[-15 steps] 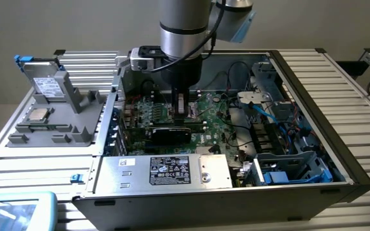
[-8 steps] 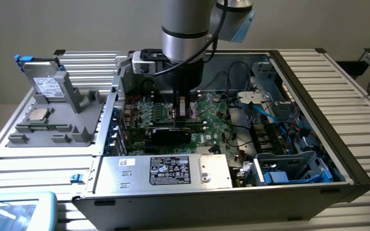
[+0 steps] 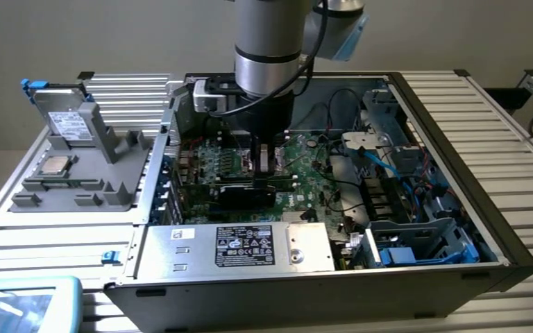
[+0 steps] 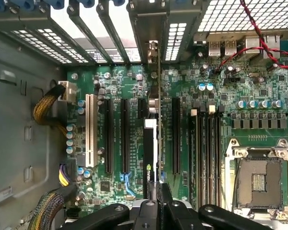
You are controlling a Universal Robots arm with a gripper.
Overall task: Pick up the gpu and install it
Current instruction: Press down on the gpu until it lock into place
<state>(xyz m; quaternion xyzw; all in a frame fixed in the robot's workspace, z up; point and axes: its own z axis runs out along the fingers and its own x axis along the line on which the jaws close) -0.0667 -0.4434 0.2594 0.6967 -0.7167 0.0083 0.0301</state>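
Observation:
My gripper [image 3: 264,175] reaches down into the open computer case [image 3: 433,90] over the green motherboard [image 3: 320,173]. It is shut on the upper edge of the gpu [image 3: 244,195], whose black block shows just below the fingers. In the wrist view the gpu [image 4: 150,158] stands edge-on, a thin black and green strip with a logo, lined up among the long black slots of the motherboard [image 4: 182,86]. Its silver bracket end points at the rear slot openings. My gripper [image 4: 156,199] pinches it from both sides. Whether the card sits fully in a slot is hidden.
A silver power supply [image 3: 248,246] with a label fills the case's near side. A blue drive cage [image 3: 415,244] and cables lie toward the exterior view's right. A grey holder [image 3: 72,132] with a drive stands outside. A CPU socket [image 4: 259,179] and white slot [image 4: 90,129] flank the card.

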